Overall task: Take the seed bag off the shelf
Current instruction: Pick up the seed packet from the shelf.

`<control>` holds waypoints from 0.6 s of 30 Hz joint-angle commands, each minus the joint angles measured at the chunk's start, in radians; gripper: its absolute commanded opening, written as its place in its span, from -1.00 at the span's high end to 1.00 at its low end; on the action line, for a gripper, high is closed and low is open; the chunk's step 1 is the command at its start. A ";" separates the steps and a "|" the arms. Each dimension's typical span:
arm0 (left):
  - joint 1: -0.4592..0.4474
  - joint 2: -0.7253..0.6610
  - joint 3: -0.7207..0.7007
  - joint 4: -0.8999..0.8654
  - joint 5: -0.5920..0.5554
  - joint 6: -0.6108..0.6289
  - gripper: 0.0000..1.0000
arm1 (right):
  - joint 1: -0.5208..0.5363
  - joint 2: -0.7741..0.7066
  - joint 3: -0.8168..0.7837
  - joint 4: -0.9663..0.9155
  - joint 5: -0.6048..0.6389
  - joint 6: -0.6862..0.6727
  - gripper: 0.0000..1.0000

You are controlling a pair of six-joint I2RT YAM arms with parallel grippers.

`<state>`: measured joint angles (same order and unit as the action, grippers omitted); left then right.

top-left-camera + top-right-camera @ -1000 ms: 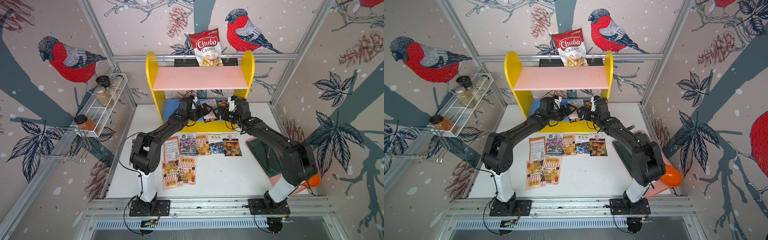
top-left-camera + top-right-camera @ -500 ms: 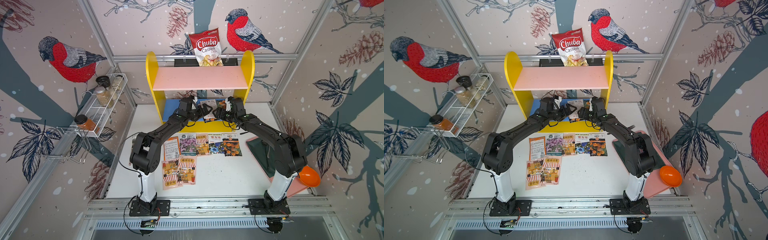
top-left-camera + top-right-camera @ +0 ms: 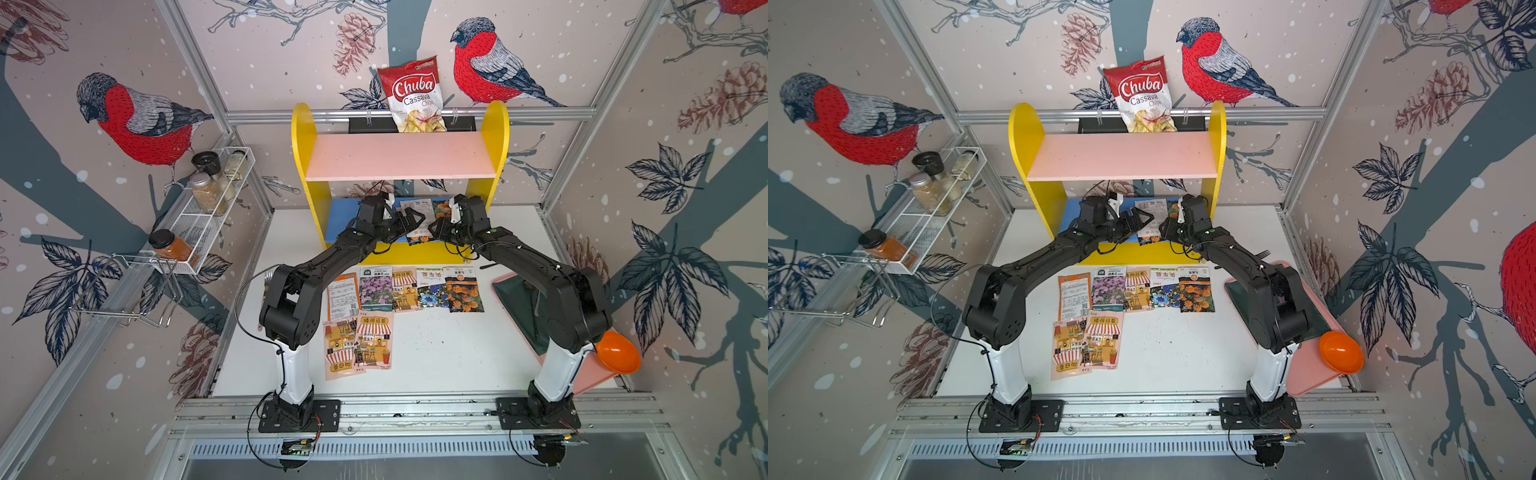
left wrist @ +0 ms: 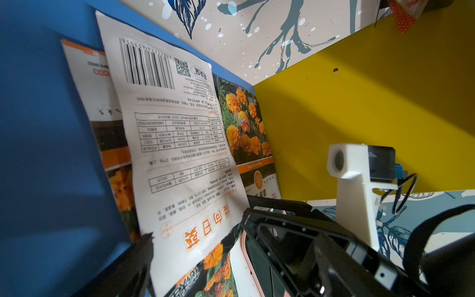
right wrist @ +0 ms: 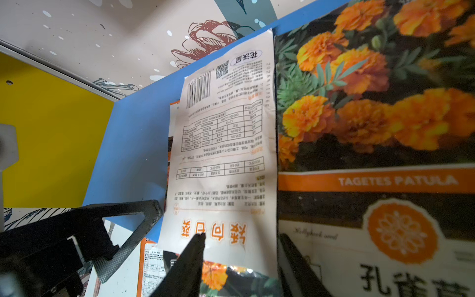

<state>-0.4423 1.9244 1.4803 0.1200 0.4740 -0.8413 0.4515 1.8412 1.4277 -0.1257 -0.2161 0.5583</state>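
At the blue board (image 3: pixel 338 218) of the shelf (image 3: pixel 302 158), right jaws are straddling the seed bag (image 5: pixel 223 154). Can't tell if clamped; left jaws are sitting wide apart.

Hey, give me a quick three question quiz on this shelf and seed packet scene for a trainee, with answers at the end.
1. True or false: the left gripper is open.
2. Which part of the shelf holds the white-backed seed bag? A pink upper board, B blue lower board, C yellow base.
3. How many seed packets lie on the white table in front of the shelf?
Key: 1 true; 2 B; 3 seven.
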 commanded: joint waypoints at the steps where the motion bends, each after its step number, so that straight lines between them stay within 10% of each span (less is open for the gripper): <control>1: 0.000 -0.008 -0.004 0.030 0.013 -0.004 -0.95 | 0.000 0.004 0.014 -0.004 -0.011 0.014 0.20; 18: 0.001 -0.016 -0.007 0.024 0.010 0.001 -0.95 | -0.006 0.003 0.037 -0.002 -0.020 0.016 1.00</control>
<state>-0.4423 1.9209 1.4738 0.1272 0.4744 -0.8421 0.4492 1.8458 1.4548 -0.1360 -0.2218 0.5758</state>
